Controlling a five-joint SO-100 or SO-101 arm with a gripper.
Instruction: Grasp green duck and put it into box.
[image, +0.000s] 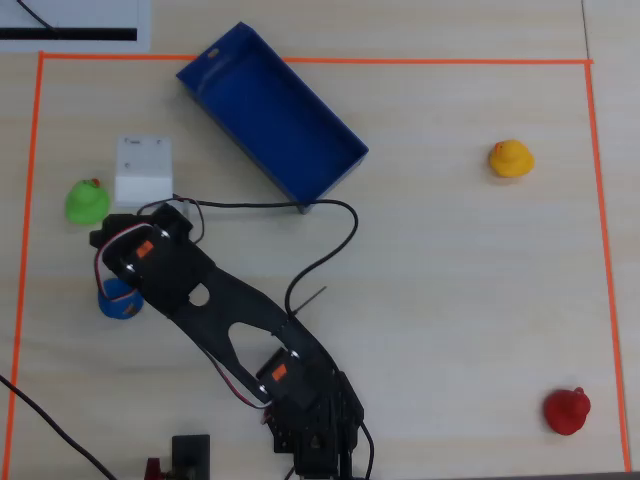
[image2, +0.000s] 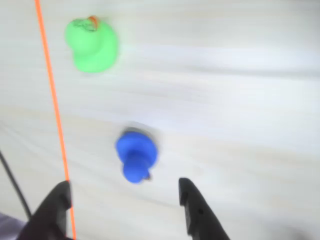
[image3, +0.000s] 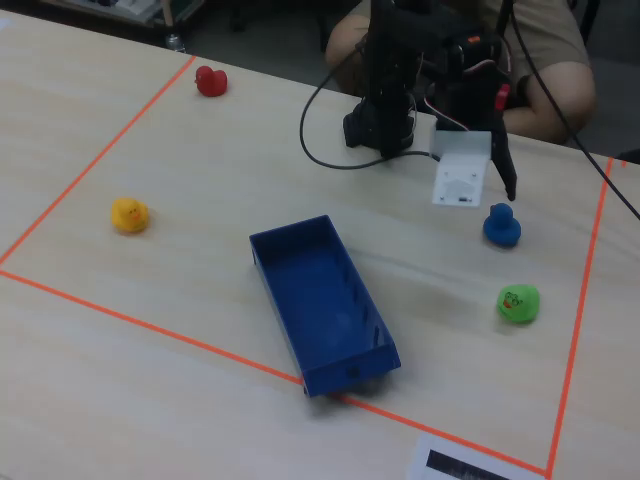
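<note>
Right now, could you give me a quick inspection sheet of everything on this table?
Surface: pale wood table, orange tape border.
Job's things: green duck untouched near the blue duck; blue box empty.
Clutter: blue duck, yellow duck, red duck.
Grippers: pincer open, hanging above the blue duck, holding nothing.
Cables: black cable loops across the table near the box.
Surroundings: a seated person behind the arm; a printed sheet at the table edge.
</note>
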